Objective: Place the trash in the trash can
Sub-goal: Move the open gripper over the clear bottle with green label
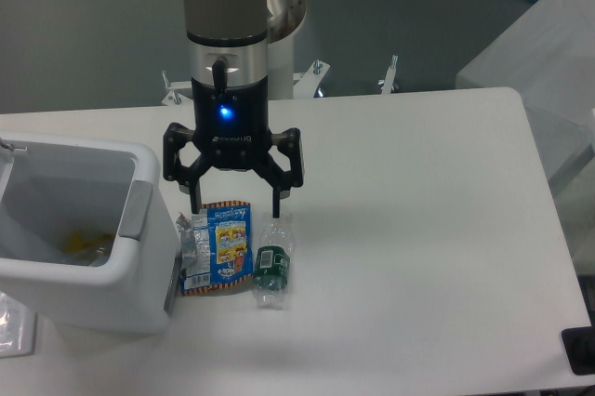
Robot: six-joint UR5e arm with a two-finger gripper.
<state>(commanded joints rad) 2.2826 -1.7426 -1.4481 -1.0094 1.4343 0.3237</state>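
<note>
While the fingers (236, 203) hang spread apart, wrapper (219, 245) and bottle (272, 264) lie beside the trash can (139, 229).

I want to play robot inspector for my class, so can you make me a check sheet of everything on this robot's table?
Surface: white table, mostly bare on its right side.
Job's things: blue snack wrapper and crushed clear bottle lie side by side next to the white trash can; something yellow sits inside the can.
Clutter: clear plastic item at the left edge, by the can.
Grippers: tool open, its fingers spread, hanging just behind the wrapper and bottle, holding nothing; blue light lit on it.
Cables: nothing seen.
Surroundings: grey floor, metal clamps at the table's far edge, pale box at right.
</note>
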